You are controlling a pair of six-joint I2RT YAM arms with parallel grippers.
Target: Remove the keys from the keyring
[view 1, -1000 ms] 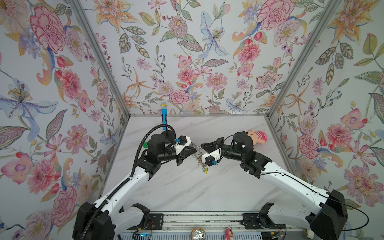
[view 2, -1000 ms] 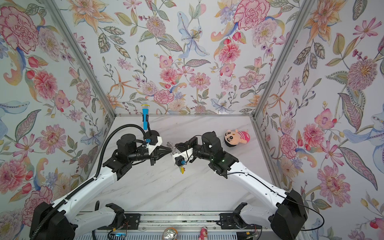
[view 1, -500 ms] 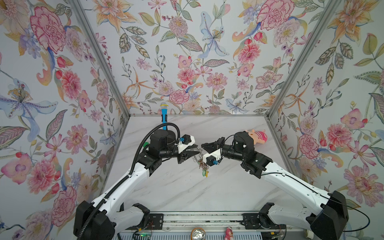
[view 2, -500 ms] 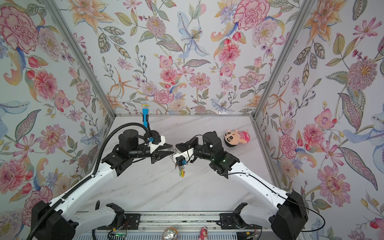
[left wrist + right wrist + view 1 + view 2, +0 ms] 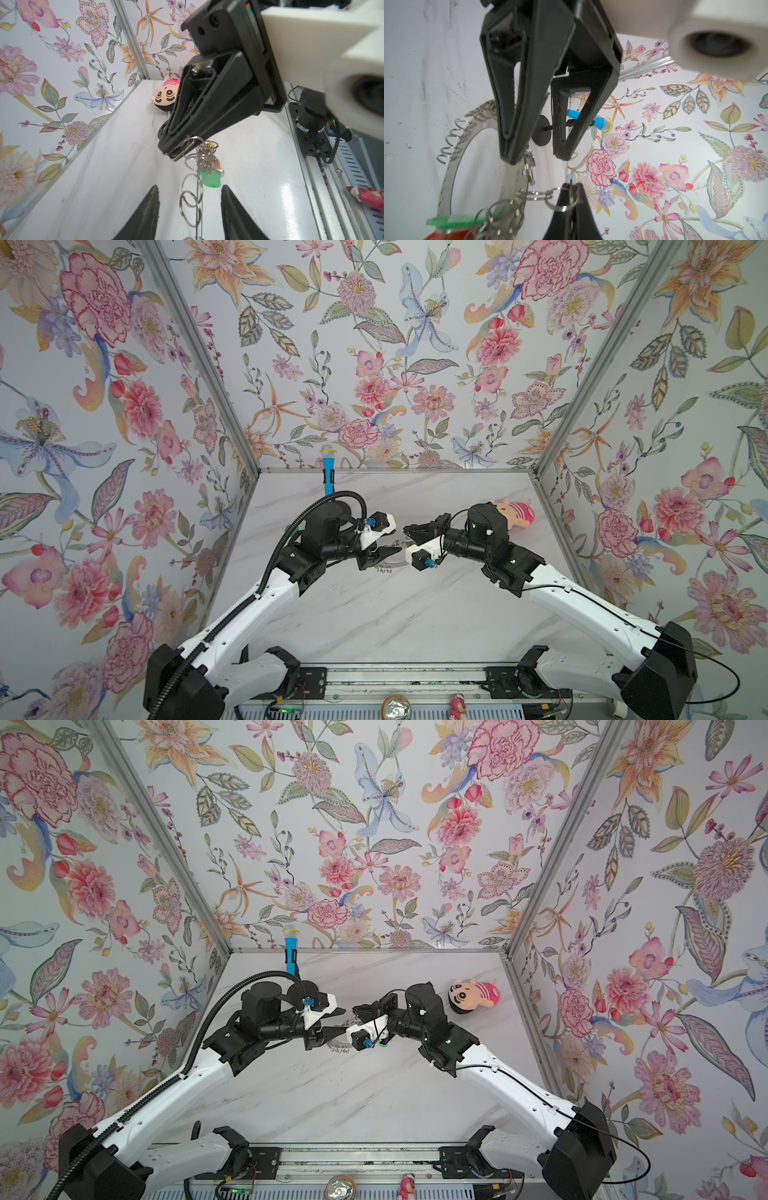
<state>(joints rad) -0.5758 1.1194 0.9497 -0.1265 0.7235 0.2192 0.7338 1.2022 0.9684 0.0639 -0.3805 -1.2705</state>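
Observation:
The keyring (image 5: 446, 182) is a flat grey disc fringed with wire loops, hanging in the air at mid-table between the two arms. My right gripper (image 5: 571, 188) is shut on one small wire loop at the disc's rim. The keys hang from the disc in a bunch below that grip, showing a green tag (image 5: 211, 179) and a red tag (image 5: 217, 165). My left gripper (image 5: 189, 207) is open, and the disc's edge with its loops (image 5: 191, 199) passes between its fingers without touching them. In both top views the left gripper (image 5: 397, 542) (image 5: 347, 1020) faces the right gripper (image 5: 409, 533) tip to tip.
A blue toy microphone (image 5: 328, 472) stands at the back wall. A plush doll (image 5: 473, 996) lies at the back right behind the right arm. Floral walls close in three sides. A metal rail (image 5: 395, 676) runs along the front edge.
The left gripper's jaws have spread from nearly shut to open, letting go of the keyring. The right gripper has kept its grip on the loop.

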